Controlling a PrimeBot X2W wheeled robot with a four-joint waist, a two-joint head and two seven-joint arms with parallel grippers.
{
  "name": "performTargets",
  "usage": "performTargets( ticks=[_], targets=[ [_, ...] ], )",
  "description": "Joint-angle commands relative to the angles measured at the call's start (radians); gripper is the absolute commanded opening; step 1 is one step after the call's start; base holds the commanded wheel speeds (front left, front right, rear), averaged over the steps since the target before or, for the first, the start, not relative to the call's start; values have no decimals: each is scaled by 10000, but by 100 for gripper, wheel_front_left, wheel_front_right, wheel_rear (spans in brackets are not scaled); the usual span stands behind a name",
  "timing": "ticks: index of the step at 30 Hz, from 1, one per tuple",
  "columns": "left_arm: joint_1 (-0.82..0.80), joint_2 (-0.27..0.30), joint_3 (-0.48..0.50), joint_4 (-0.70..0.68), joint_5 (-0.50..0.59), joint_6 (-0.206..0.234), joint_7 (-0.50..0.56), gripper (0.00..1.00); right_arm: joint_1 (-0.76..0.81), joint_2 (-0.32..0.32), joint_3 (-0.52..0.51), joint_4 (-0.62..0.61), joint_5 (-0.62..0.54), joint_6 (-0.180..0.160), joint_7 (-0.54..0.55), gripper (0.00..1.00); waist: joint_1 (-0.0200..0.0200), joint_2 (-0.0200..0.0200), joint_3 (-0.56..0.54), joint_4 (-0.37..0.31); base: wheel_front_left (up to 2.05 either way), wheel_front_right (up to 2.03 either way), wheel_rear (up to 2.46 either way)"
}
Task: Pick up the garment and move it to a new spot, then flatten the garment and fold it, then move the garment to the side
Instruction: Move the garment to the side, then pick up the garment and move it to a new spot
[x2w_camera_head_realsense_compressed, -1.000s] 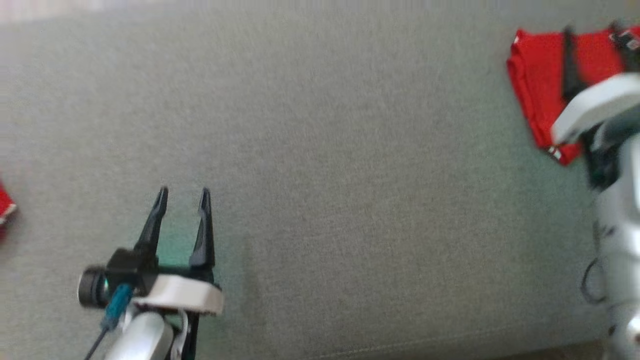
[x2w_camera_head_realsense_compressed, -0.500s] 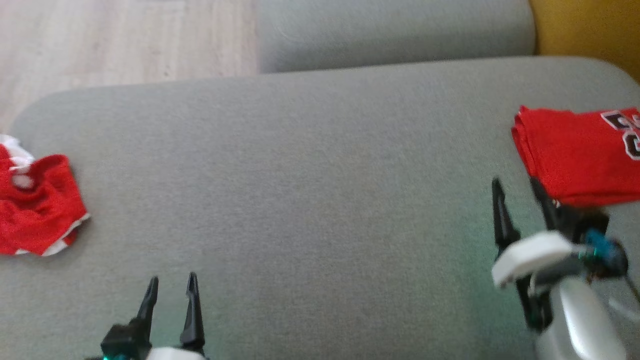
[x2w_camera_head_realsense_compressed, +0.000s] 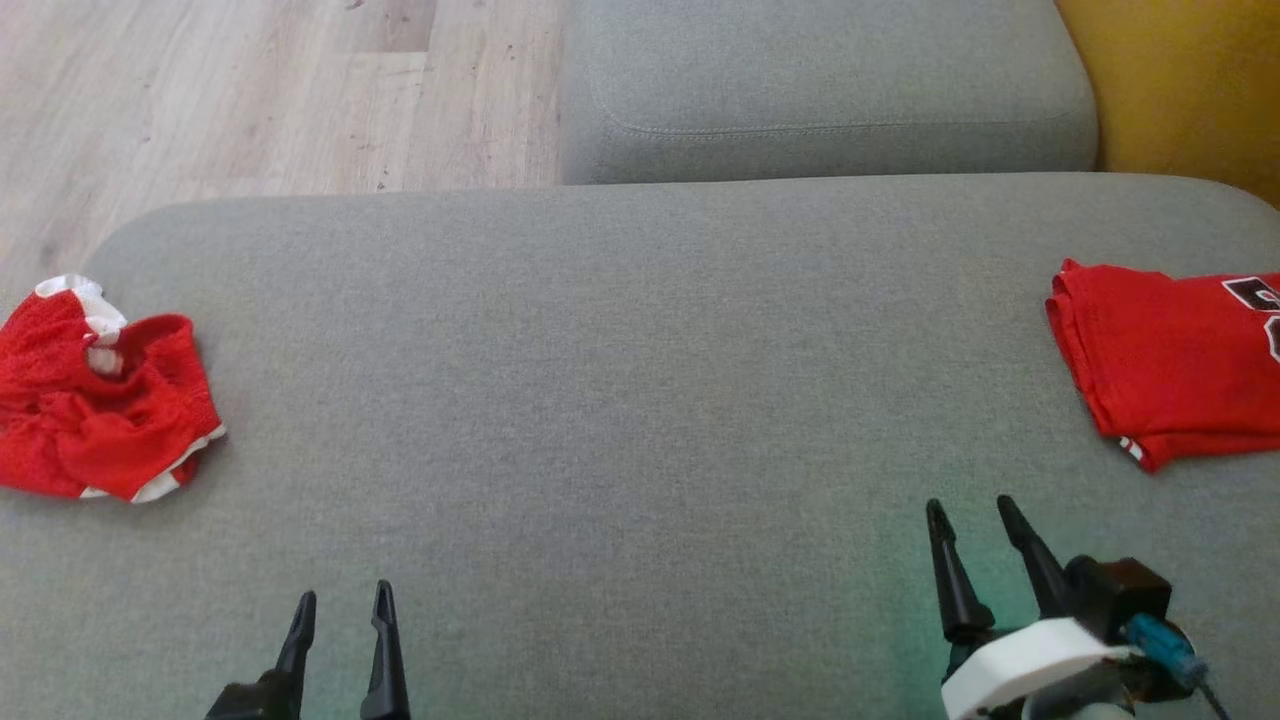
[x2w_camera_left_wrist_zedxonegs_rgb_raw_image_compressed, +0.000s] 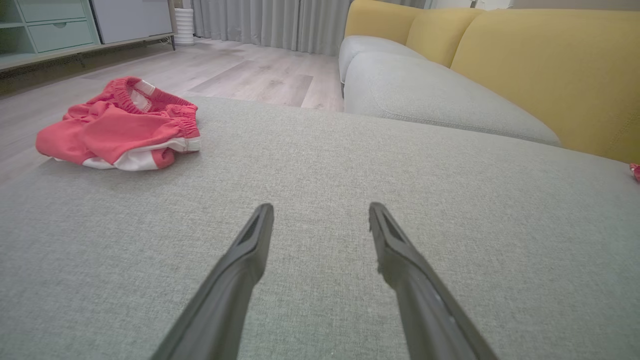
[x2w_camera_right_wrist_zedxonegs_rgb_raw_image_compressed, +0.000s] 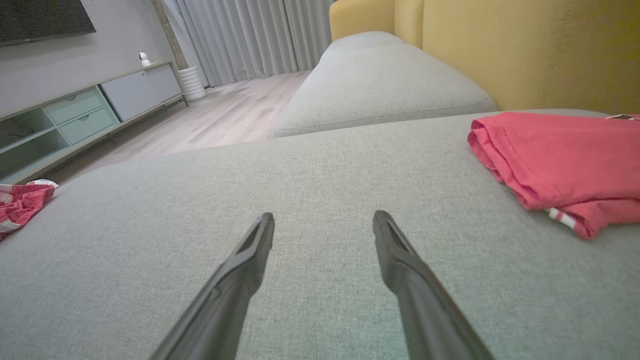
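Item: crumpled red shorts (x2w_camera_head_realsense_compressed: 105, 405), mesh knit with white trim, lying in a loose heap on the grey seat cushion (x2w_camera_head_realsense_compressed: 640, 400). They sit ahead of and well off to the left of the left gripper's (x2w_camera_head_realsense_compressed: 343, 592) fingers (x2w_camera_left_wrist_zedxonegs_rgb_raw_image_compressed: 250, 255), close to the cushion's left edge. Handling, as judged: light and limp with no stiffness; will sag and drape when lifted; unlikely to slip from a firm pinch; not fragile. Best hold: the gathered elastic waistband (x2w_camera_left_wrist_zedxonegs_rgb_raw_image_compressed: 131, 92) at the far top of the heap, thicker and easier to pinch than a single layer. Second choice: the white-edged hem (x2w_camera_left_wrist_zedxonegs_rgb_raw_image_compressed: 150, 157) on the near side. Companion item: folded red jersey (x2w_camera_head_realsense_compressed: 1165, 365), lying flat ahead and to the right of the right gripper's (x2w_camera_head_realsense_compressed: 970, 503) fingers and apart from them; seemingly finished, to be left alone. Tools: both pairs of fingers spread wide, holding nothing, low over the cushion. Room: a wide bare stretch of cushion ahead of and between both pairs of fingers, fit for spreading and folding. Edges: wooden floor (x2w_camera_head_realsense_compressed: 250, 100) lies beyond the shorts, so a careless drag leftward could tip them off. A second grey cushion (x2w_camera_head_realsense_compressed: 820, 90) and a yellow backrest (x2w_camera_head_realsense_compressed: 1180, 80) stand past the far edge.
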Motion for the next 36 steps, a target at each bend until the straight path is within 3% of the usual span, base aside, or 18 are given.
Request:
performTargets(
  ticks=[1, 15, 22, 27, 36],
  targets=[
    [-347, 34, 456, -222, 43, -2, -120, 100, -331, -51, 309, -366, 53, 37, -164, 100, 1, -1, 9, -32, 0, 0, 0],
    [-412, -49, 425, -156, 136, -83, -122, 100, -308, -50, 271, -443, -14, 37, -160, 100, 1, -1, 35, -150, 0, 0, 0],
    [-473, -82, 473, -125, 232, -176, -123, 100, -245, -49, 236, -512, -73, 37, -144, 100, 1, -1, 16, 106, 0, 0, 0],
    [-506, -46, 482, -120, 291, -199, -123, 100, -158, -49, 235, -559, -54, 37, -146, 100, 1, -1, -92, 889, 0, 0, 0],
    [-378, 284, 586, -307, 321, -72, -13, 100, -93, -49, 594, -445, 265, 37, -216, 100, 1, -1, -367, 3096, 0, 0, 0]
  ],
)
